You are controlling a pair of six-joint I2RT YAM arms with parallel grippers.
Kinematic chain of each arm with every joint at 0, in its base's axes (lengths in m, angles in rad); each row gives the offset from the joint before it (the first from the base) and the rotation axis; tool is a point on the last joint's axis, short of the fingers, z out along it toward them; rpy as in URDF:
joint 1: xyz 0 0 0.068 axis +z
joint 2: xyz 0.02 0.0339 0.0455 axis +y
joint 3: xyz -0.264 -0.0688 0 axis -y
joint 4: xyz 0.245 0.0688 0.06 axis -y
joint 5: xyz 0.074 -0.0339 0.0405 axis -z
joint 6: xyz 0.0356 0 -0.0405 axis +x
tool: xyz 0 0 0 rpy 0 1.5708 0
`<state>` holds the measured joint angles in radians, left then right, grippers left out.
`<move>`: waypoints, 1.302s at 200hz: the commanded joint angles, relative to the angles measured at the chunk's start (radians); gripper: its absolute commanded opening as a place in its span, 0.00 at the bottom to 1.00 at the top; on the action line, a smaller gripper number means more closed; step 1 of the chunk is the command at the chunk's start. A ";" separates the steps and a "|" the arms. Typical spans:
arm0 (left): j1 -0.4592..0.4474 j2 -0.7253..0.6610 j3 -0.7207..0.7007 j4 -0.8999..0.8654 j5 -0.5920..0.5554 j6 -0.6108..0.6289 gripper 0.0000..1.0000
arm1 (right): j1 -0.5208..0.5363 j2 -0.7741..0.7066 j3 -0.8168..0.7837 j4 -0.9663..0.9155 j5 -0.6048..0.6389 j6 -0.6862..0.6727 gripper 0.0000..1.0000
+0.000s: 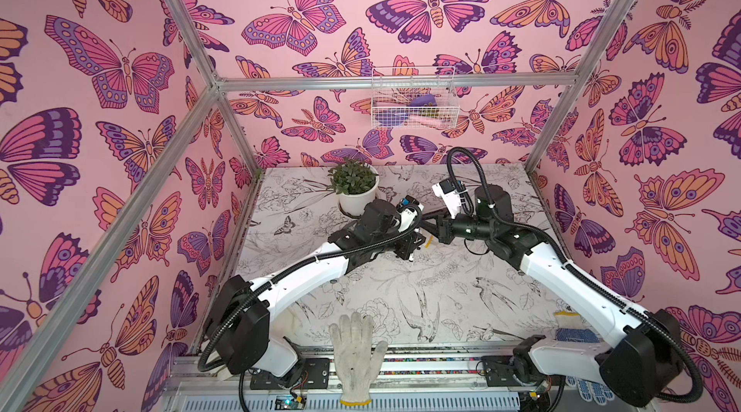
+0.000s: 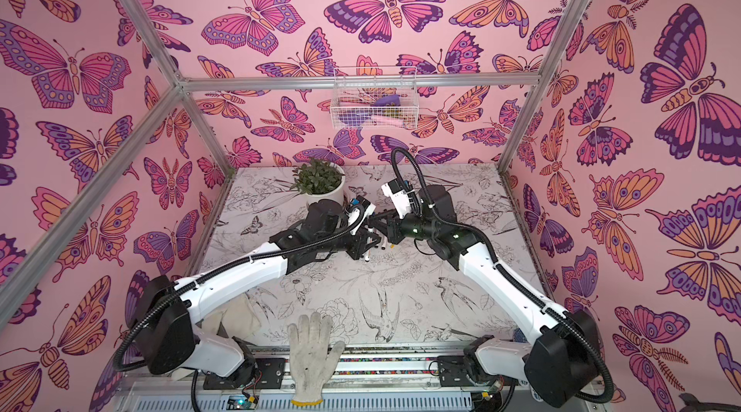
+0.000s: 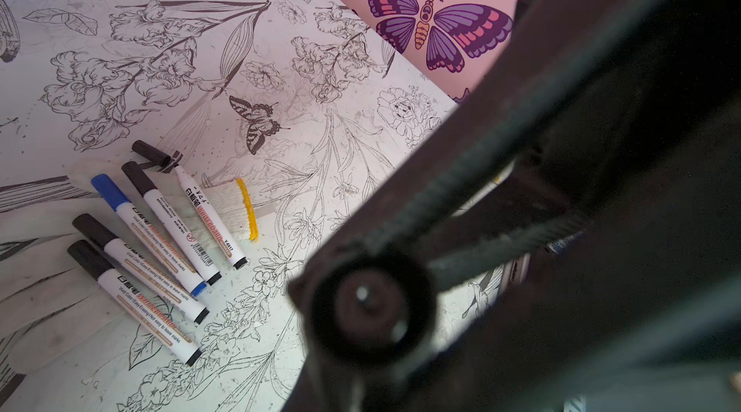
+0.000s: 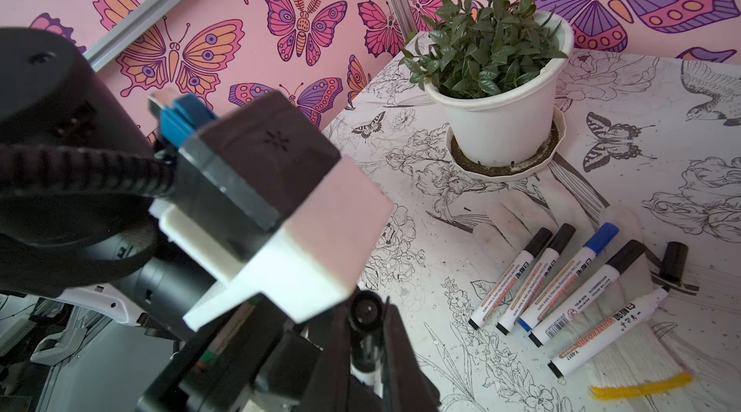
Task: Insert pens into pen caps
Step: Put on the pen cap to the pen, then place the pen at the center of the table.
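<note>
**Both arms meet tip to tip just past the centre of the table [image 1: 401, 301].** In both top views the grippers cover the work. Only two white pen ends [image 2: 383, 245] peep out at about 5 o'clock of the left gripper [image 1: 407, 247].

The wrist views supply the rest. Four capped pens [image 3: 160, 247], three black and one blue, lie side by side across a white glove [image 3: 230, 205] with a yellow cuff. Next to them lies an uncapped pen [image 3: 210, 217], with a loose cap [image 3: 151, 153], black, just beside its bare tip.

The right wrist view alone shows the right gripper [image 4: 367, 320] closed narrowly on a held pen [image 4: 363, 378]. A black, hollow-looking end and a strip of printed white barrel are visible. The remainder is hidden by the fingers [image 4: 401, 366].

The left gripper is closed tight. In its own view a blurred, dark, round form fills the foreground, and whether that is cap or pen cannot be told.

A potted plant [image 1: 355, 185] stands at 11 o'clock of the grippers. A second glove [image 1: 355, 350] drapes the table edge at 6 o'clock.
</note>
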<state>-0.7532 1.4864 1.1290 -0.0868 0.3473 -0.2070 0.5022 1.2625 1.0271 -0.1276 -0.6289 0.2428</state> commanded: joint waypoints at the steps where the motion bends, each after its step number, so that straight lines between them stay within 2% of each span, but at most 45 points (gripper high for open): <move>1: 0.082 -0.043 0.165 0.468 -0.218 -0.006 0.00 | 0.102 0.034 -0.108 -0.511 -0.331 -0.005 0.00; 28: 0.083 -0.057 0.145 0.466 -0.195 -0.021 0.00 | 0.089 0.031 -0.082 -0.513 -0.306 -0.014 0.00; 60: 0.071 -0.078 0.045 0.466 -0.081 -0.050 0.00 | 0.026 0.029 -0.039 -0.379 -0.204 0.098 0.00; 80: 0.064 -0.100 -0.026 0.467 0.006 -0.071 0.00 | -0.020 0.031 -0.023 -0.272 -0.219 0.178 0.00; 98: 0.059 -0.115 -0.082 0.474 0.038 -0.105 0.00 | -0.031 0.057 -0.008 -0.218 -0.251 0.222 0.00; 110: 0.051 -0.126 -0.110 0.476 0.034 -0.119 0.00 | -0.031 0.080 -0.002 -0.195 -0.304 0.241 0.17; 128: 0.046 -0.133 -0.141 0.481 0.030 -0.135 0.00 | -0.031 0.084 0.010 -0.189 -0.308 0.247 0.38; 163: 0.048 -0.121 -0.191 0.483 0.039 -0.167 0.00 | -0.036 0.032 0.024 -0.098 -0.280 0.278 0.57; 183: 0.064 -0.120 -0.245 0.491 0.031 -0.197 0.00 | -0.064 0.006 0.040 -0.100 -0.243 0.289 0.64; 210: 0.138 -0.114 -0.330 0.509 0.014 -0.287 0.00 | -0.159 -0.040 0.021 -0.056 -0.198 0.368 0.65; 230: 0.186 -0.060 -0.343 0.427 -0.001 -0.281 0.00 | -0.214 -0.073 0.005 -0.059 -0.126 0.373 0.65; 247: 0.223 0.044 -0.287 0.296 0.030 -0.245 0.00 | -0.224 -0.079 0.008 -0.101 -0.079 0.351 0.64; 260: 0.230 0.123 -0.232 0.196 -0.004 -0.196 0.00 | -0.225 -0.078 0.008 -0.123 -0.065 0.342 0.63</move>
<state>-0.5426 1.4876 0.8345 0.2947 0.3668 -0.4541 0.2810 1.1950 1.0405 -0.1970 -0.7532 0.5880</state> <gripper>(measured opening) 0.153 0.636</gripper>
